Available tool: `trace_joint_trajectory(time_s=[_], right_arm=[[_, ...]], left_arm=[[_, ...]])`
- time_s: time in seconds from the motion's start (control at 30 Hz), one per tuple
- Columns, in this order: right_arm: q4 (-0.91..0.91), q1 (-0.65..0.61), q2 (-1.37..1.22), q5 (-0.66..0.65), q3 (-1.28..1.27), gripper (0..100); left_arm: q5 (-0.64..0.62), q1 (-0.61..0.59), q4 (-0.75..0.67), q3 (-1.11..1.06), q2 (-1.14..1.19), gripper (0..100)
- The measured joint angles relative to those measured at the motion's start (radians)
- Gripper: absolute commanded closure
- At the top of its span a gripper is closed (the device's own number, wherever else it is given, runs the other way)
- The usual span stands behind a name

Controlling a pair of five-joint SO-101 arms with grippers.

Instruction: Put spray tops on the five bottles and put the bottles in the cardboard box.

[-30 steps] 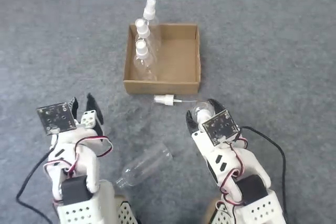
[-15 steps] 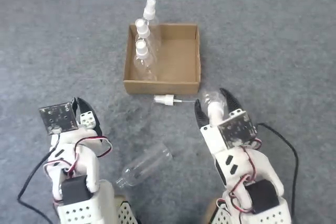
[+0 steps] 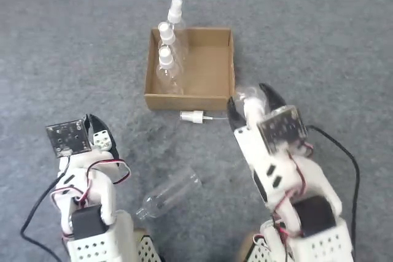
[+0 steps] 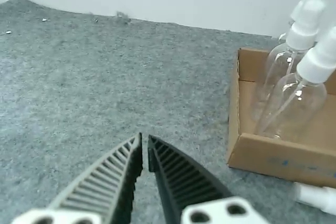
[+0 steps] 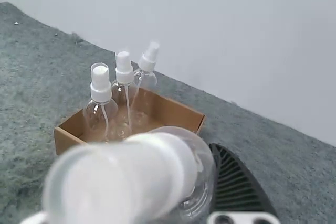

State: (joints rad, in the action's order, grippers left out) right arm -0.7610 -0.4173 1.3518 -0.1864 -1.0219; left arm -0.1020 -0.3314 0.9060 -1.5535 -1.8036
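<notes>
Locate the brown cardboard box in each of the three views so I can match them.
High view: brown cardboard box sits top centre.
Left wrist view: one box corner, beyond the left hand.
Right wrist view: box behind the held clear plastic bottle.
Shared landmark: three spray-topped clear bottles standing inside along one wall.

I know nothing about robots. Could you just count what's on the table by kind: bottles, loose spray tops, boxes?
Bottles: 5 (three standing in the cardboard box, one held bottle in the right claw, one bare bottle lying loose)
Loose spray top: 1
Cardboard boxes: 1
Total: 7
</notes>
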Motion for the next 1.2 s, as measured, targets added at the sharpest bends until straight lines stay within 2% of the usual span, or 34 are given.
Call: trace_joint_trajectory(time_s=[0.47,0.83,1.07,1.2], right_arm=[[0.229,-0.002,-0.594,0.0,0.212,92.4],[0.265,0.0,-1.073,0.0,0.526,92.4],[0.265,0.0,-1.344,0.117,0.778,92.4],[0.265,0.0,-1.49,0.138,0.914,92.4]], left_arm=[[0.0,0.0,0.0,0.0,0.0,99],[0.0,0.002,0.0,0.0,0.0,99],[0.0,0.002,0.0,0.0,0.0,99],[0.0,0.002,0.0,-0.015,0.0,99]])
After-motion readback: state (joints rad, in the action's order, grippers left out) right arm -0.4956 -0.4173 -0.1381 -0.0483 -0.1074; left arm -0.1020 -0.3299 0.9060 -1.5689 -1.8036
